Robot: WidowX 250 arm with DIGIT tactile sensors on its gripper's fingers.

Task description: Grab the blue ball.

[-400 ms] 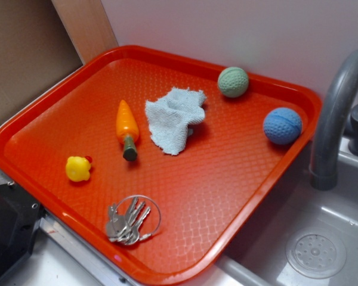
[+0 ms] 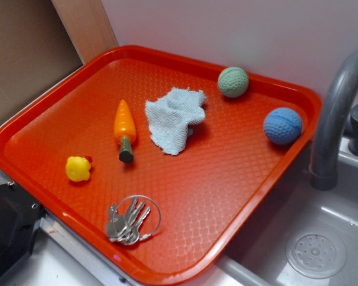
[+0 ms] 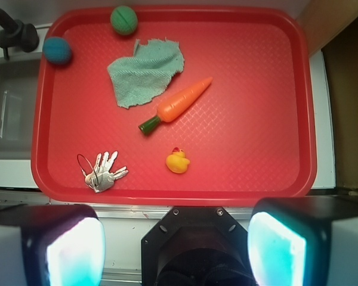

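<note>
The blue ball [image 2: 282, 126] rests in the far right corner of the red tray [image 2: 227, 196], close to the rim and to the grey faucet. In the wrist view the blue ball [image 3: 57, 50] sits at the upper left of the tray [image 3: 256, 119]. My gripper [image 3: 176, 245] hovers high, back beyond the tray's near edge and far from the ball. Its two fingers [image 3: 74, 247] stand wide apart and open, with nothing between them. The exterior view does not show the gripper.
On the tray lie a pale green ball [image 2: 233, 81], a light blue cloth [image 2: 174, 119], a toy carrot [image 2: 125, 122], a yellow duck [image 2: 78, 168] and a bunch of keys [image 2: 128, 219]. The faucet [image 2: 334, 119] and a sink [image 2: 316, 238] stand to the right.
The carrot has shifted slightly, its green end a little to the left. The blue ball and the other things have not moved.
</note>
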